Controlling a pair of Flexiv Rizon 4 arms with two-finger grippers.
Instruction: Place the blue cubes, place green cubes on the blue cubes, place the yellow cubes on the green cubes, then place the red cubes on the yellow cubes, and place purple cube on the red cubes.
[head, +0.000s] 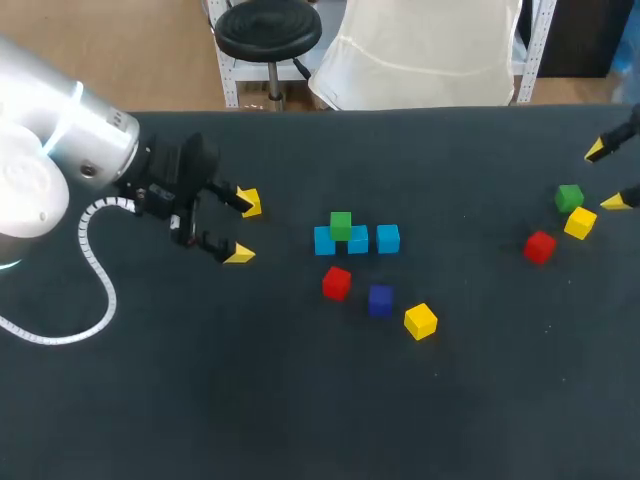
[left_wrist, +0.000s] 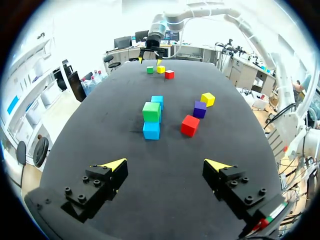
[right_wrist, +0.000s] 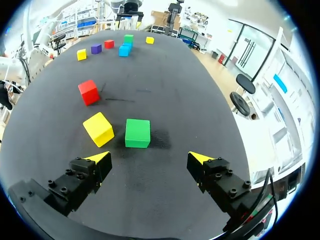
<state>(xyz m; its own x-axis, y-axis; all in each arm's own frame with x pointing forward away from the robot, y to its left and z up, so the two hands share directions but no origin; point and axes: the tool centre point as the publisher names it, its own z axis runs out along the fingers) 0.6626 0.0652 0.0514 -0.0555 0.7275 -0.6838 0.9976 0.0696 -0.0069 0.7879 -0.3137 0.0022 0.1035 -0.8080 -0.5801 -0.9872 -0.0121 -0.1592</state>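
1. Step two looks to be on: green goes on blue. Three blue cubes (head: 388, 238) sit in a row in the middle of the worktop (head: 300, 400). The first green cube (head: 340, 225) is on top of them.
2. The second green cube (right_wrist: 137, 133) lies flat on the worktop, just ahead of the right pincer (right_wrist: 148, 158) and beside a yellow cube (right_wrist: 98, 129).
3. Both pincers are wide apart and hold nothing. The left pincer (head: 243, 228) hangs apart from the blue row.
4. Next, I think the right pincer must drop over the second green cube, squeeze it and carry it to the blue row.
5. A cube has no long side. Its faces sit about square to the pincer's fingers. The blue row runs side to side in the head view.
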